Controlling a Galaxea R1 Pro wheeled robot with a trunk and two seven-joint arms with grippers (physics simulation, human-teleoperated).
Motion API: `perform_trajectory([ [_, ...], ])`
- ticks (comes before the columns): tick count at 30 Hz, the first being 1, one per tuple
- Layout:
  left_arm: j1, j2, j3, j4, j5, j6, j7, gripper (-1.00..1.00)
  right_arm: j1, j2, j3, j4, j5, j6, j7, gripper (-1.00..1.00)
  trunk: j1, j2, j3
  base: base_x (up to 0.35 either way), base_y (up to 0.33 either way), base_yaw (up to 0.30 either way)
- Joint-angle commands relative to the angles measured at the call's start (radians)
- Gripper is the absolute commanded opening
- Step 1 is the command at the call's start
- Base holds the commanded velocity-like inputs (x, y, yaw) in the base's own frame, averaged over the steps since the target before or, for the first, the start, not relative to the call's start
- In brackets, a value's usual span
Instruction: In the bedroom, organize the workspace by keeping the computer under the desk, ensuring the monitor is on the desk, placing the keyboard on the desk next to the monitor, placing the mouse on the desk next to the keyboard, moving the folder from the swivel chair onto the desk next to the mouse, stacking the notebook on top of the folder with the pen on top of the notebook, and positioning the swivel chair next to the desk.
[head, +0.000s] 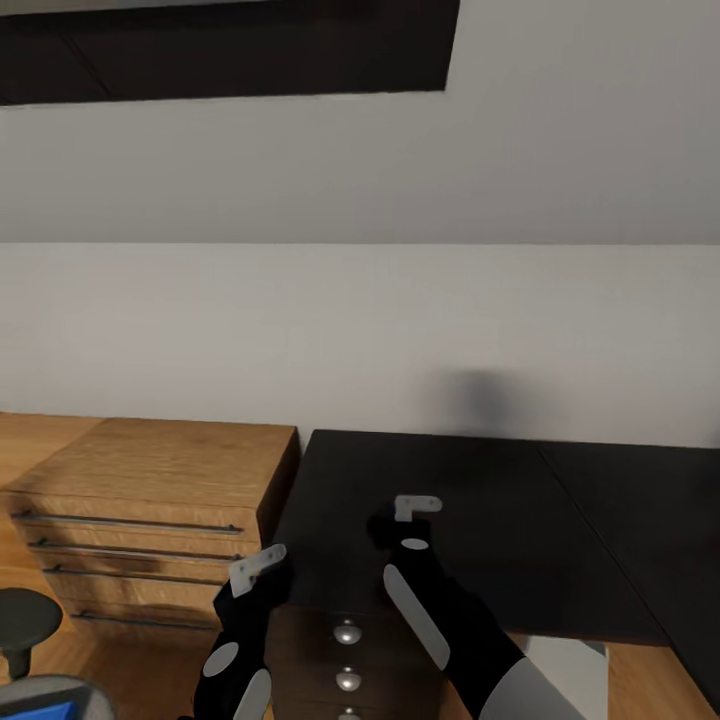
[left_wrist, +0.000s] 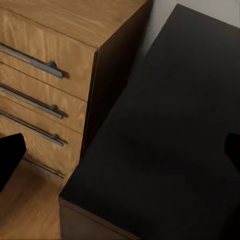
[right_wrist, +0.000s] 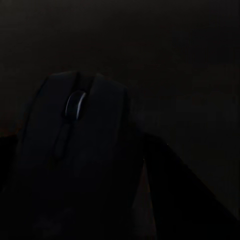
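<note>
The glossy black desk (head: 480, 540) spans the middle and right of the head view, with its knobbed drawer unit (head: 347, 632) below the near edge. My right gripper (head: 400, 520) hovers over the desk's left part. In the right wrist view, this gripper (right_wrist: 90, 175) is shut on the black mouse (right_wrist: 75, 140), whose scroll wheel faces the camera. My left gripper (head: 255, 575) hangs near the desk's left front corner. It is open (left_wrist: 120, 155), with nothing between its fingers (left_wrist: 10, 155). At the lower left, the swivel chair's black armrest (head: 25, 618) shows, with the blue folder (head: 45, 712) on the seat.
A wooden chest of drawers (head: 150, 480) with metal handles stands directly left of the desk (left_wrist: 175, 125), and appears again in the left wrist view (left_wrist: 45, 60). A plain white wall rises behind both. A white computer case (head: 570, 670) stands under the near edge.
</note>
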Motion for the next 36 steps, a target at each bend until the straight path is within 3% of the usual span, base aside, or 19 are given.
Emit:
perform_trajectory([
  [1,-0.001,0.000,-0.002,-0.001,0.005,0.004,0.007,1.00,-0.001,0.000,0.003,0.000,-0.010,0.001,0.000,-1.00,0.000,-0.001,-0.002,0.002,0.000,0.272],
  [8,-0.001,0.000,-0.002,-0.004,0.004,-0.002,0.014,1.00,-0.001,0.000,0.007,0.016,-0.010,0.005,0.049,-1.00,0.000,-0.001,-0.006,0.000,0.000,0.272],
  [11,-0.001,0.000,-0.001,-0.004,0.004,-0.003,0.015,1.00,-0.001,-0.001,0.041,0.017,-0.010,0.004,0.059,-1.00,0.000,-0.001,-0.008,0.000,0.000,0.271],
  [20,-0.001,0.000,-0.001,-0.009,0.005,-0.005,0.013,1.00,-0.001,-0.002,0.080,0.038,-0.007,0.003,0.099,-1.00,0.000,-0.001,-0.014,0.000,0.000,0.269],
  [33,-0.001,-0.001,-0.001,-0.009,0.006,-0.005,0.013,1.00,-0.001,-0.003,0.081,0.039,-0.005,-0.001,0.100,-1.00,0.000,-0.001,-0.022,0.000,0.000,0.195],
  [36,-0.001,-0.001,0.000,-0.009,0.006,-0.005,0.013,1.00,-0.001,-0.002,0.081,0.041,-0.004,-0.002,0.100,-1.00,0.012,-0.022,-0.032,0.000,0.000,0.013],
])
